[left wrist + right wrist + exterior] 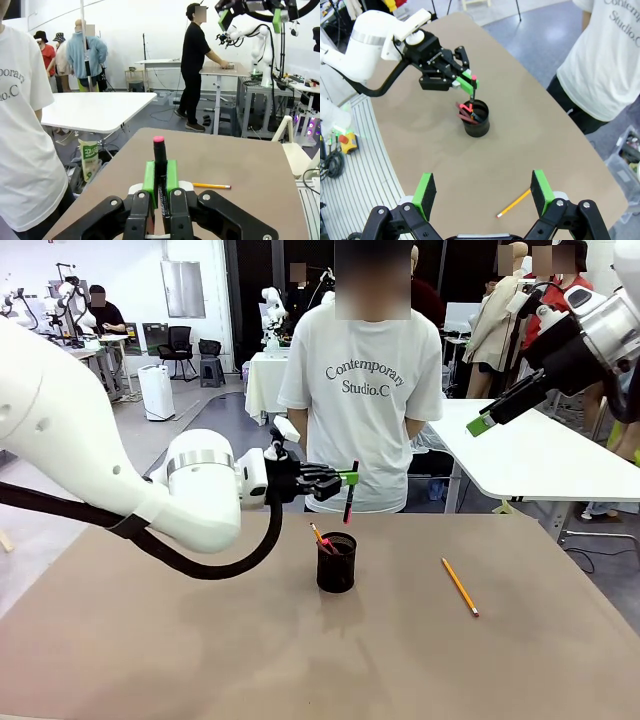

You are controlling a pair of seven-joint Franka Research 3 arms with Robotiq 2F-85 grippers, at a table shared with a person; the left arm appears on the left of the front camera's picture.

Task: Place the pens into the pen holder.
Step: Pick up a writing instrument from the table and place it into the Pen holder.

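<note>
A black pen with a pink-red tip [349, 496] hangs upright just above the black mesh pen holder [336, 563], with my left gripper [347, 478] shut on it. In the left wrist view the pen [160, 162] stands between the green pads [149, 176], pink end up. A pinkish-red pen [321, 537] and another stick lean inside the holder [476, 120]. An orange-yellow pencil [460, 586] lies flat on the table to the holder's right. My right gripper [486, 422] hangs high at the right, open and empty. The right wrist view shows it [483, 192] spread wide above the pencil [514, 203].
A person in a white T-shirt [362, 390] stands at the table's far edge, right behind the holder. The brown table [200, 640] is bare around the holder. A white table [540, 455] stands beyond the far right corner.
</note>
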